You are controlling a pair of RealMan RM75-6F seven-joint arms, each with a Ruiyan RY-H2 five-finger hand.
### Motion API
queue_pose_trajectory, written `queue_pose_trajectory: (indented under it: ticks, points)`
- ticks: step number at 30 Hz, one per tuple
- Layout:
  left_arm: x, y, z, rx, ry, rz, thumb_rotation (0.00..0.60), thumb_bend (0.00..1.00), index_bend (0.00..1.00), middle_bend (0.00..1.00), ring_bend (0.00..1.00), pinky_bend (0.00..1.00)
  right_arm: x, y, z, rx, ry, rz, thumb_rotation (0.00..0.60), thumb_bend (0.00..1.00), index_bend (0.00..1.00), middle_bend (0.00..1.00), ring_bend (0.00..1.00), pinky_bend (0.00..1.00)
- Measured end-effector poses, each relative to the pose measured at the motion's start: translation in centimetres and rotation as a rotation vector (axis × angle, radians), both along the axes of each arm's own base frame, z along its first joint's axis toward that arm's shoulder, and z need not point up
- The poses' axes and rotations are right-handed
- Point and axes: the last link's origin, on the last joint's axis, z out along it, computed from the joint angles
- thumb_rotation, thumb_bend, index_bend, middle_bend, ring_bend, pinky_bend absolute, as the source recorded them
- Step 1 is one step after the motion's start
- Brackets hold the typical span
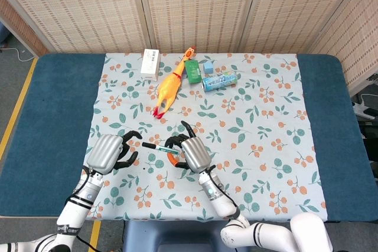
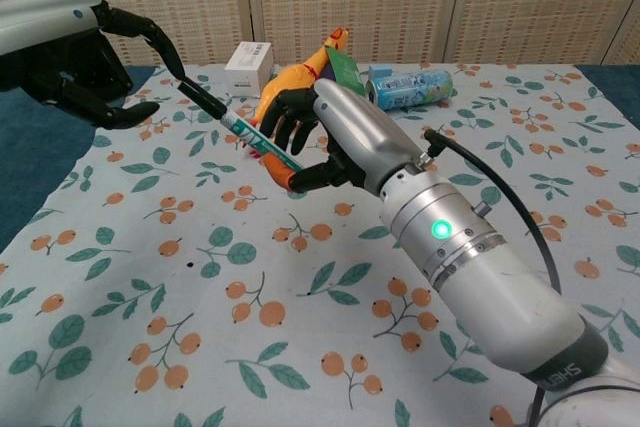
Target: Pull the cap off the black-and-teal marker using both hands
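The black-and-teal marker (image 2: 247,135) is being held above the floral cloth (image 1: 260,122) by the right hand (image 2: 325,137), whose dark fingers (image 2: 283,107) are being wrapped around the teal barrel near its rear end, while the black cap (image 2: 203,100) is being pointed up and away toward the left hand (image 2: 70,57). The cap is still seated on the marker. The left hand is being kept just beside the cap tip with its fingers spread and curved, nothing being gripped; whether a fingertip is touching the cap cannot be told. In the head view the marker (image 1: 156,146) is being carried between the two hands, the right hand (image 1: 190,152) close on one side and the left hand (image 1: 111,151) near on the other. Beyond the right hand, well apart, a yellow rubber chicken (image 1: 170,85), a white box (image 1: 150,63), a green packet (image 1: 192,70), a small blue block (image 1: 208,66) and a teal can (image 1: 219,80) are being left lying on the cloth.
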Motion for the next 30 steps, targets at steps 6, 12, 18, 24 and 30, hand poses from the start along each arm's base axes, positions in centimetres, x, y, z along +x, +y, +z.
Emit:
queue_pose_trajectory:
  ticks: [6,12,18,24,30]
  points:
    - [0.5,0.1,-0.7,0.034,-0.006,-0.033,0.6,0.38,0.4,0.97,0.89,0.9,0.0,0.2,-0.4,0.007,0.006,-0.002,0.6,0.49,0.93,0.81,0.44,0.0]
    - [0.7,0.0,-1.2,0.029,0.007,-0.044,0.6,0.37,0.4,0.97,0.89,0.91,0.6,0.2,-0.7,0.014,-0.01,-0.007,0.6,0.49,0.93,0.81,0.44,0.0]
    - [0.9,0.0,-1.6,0.029,0.034,-0.053,0.6,0.37,0.4,0.97,0.89,0.91,1.0,0.4,-0.6,0.011,-0.026,-0.007,0.6,0.49,0.93,0.81,0.44,0.0]
    - [1.1,0.1,-1.9,0.03,0.036,-0.054,0.6,0.37,0.41,0.97,0.89,0.91,1.2,0.3,-0.4,0.007,-0.029,-0.007,0.6,0.49,0.93,0.81,0.44,0.0]
    - [1.1,0.1,-2.1,0.03,0.032,-0.054,0.6,0.37,0.44,0.98,0.89,0.91,1.1,0.3,-0.4,0.012,-0.028,-0.01,0.6,0.49,0.93,0.81,0.44,0.0]
